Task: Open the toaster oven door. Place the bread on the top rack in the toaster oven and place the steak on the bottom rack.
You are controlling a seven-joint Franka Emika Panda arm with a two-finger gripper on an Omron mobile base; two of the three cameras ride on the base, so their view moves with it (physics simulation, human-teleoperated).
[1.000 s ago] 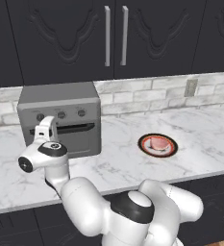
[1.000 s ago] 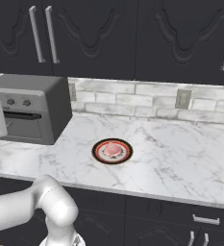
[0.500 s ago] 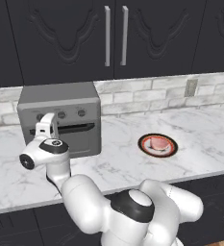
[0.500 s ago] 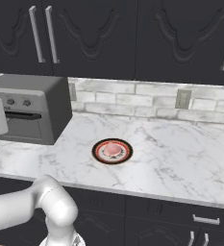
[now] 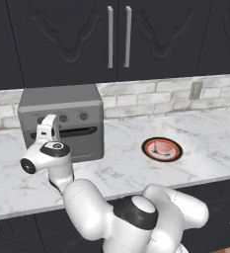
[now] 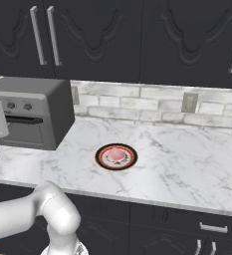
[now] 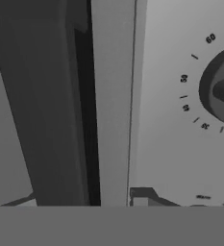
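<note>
The toaster oven (image 5: 62,126) stands at the left end of the marble counter (image 5: 136,173), backed against the brick splashback. The toaster oven door (image 5: 79,141) is shut and upright, its black bar handle (image 5: 77,131) running just under the row of knobs. The gripper (image 5: 47,129) sits at the door's upper left, right at the handle's left end; the white hand covers the fingertips, so I cannot tell how far the jaws are open or whether they grip the handle. In the hand view the handle (image 7: 60,105) runs as a dark bar close to the lens, with a timer knob (image 7: 221,91) and its printed scale beside it. Well to the right, in the middle of the counter, rests a red-rimmed plate (image 6: 102,152) carrying the pinkish steak (image 6: 117,155). I cannot make out the bread. Dark wall cabinets (image 5: 116,34) hang above.
</note>
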